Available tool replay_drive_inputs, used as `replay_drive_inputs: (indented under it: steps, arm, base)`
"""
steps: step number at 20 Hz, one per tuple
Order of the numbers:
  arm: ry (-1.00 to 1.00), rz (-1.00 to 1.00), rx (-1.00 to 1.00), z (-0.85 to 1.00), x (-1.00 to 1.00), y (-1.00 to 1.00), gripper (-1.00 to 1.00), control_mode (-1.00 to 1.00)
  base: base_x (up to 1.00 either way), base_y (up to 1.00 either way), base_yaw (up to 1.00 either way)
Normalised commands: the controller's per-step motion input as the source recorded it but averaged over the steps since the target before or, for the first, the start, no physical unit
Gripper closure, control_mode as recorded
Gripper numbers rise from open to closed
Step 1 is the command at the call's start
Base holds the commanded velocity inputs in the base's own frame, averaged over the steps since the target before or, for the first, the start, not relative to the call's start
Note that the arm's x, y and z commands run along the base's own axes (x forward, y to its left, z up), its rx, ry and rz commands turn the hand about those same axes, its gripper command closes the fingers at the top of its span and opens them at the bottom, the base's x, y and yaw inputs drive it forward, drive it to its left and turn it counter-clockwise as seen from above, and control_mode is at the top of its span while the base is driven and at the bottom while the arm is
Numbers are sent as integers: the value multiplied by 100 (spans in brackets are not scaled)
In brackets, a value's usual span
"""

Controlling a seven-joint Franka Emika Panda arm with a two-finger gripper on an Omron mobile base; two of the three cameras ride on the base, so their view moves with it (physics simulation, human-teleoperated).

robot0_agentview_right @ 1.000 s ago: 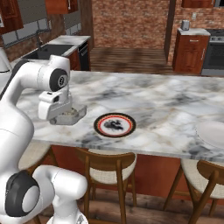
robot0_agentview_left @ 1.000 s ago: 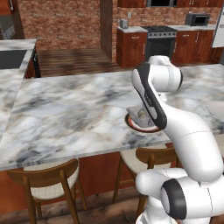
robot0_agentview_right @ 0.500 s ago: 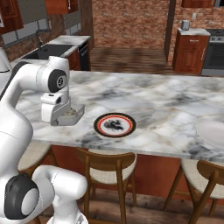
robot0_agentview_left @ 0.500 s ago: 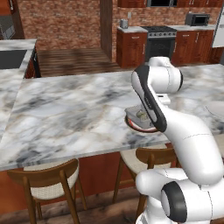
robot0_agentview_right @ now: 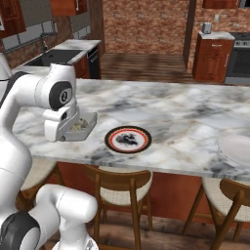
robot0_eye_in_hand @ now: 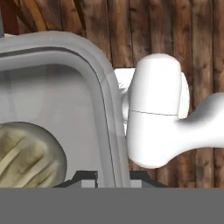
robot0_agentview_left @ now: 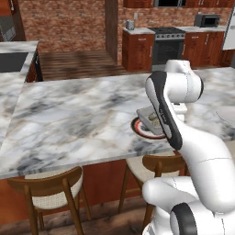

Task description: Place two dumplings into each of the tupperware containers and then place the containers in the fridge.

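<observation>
A brick-walled kitchen with dark red cabinets lies behind a long marble counter [robot0_agentview_right: 185,122], wooden stools tucked under its near edge. In the right base view the gripper [robot0_agentview_right: 62,131] holds a tupperware container [robot0_agentview_right: 82,128] lifted off the counter at about nine o'clock from the round black red-rimmed plate [robot0_agentview_right: 128,139], just beside it; a pale dumpling [robot0_agentview_right: 77,127] lies inside. In the left base view the same tub [robot0_agentview_left: 151,116] hangs over the plate's [robot0_agentview_left: 140,128] far edge, half hidden by the arm. The hand view looks down past the container's grey rim [robot0_eye_in_hand: 103,87], with the fingertips [robot0_eye_in_hand: 83,178] clenched on either side of that wall (one inside, one outside) and a mottled dumpling [robot0_eye_in_hand: 28,155] at eight o'clock on the tub floor. A second, white plate [robot0_agentview_right: 235,149] sits well apart at three o'clock of the red-rimmed plate.
</observation>
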Motion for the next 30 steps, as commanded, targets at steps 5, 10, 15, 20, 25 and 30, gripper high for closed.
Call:
replay_drive_inputs:
  steps: [5, 10, 15, 20, 25, 30]
  arm:
    - [0, -7, 0, 21, -7, -1, 100, -100]
    - [2, -5, 5, 9, 0, -5, 100, -100]
    - [2, 0, 1, 0, 0, -1, 100, -100]
    - [1, 0, 0, 0, -2, 0, 100, -100]
    - [2, 0, 0, 0, -5, 0, 100, -100]
    - [0, 0, 0, 0, -19, 0, 100, 100]
  base:
    - [0, 0, 0]
    - [0, 0, 0]
    - [0, 0, 0]
    - [0, 0, 0]
    - [0, 0, 0]
    - [-37, -5, 0]
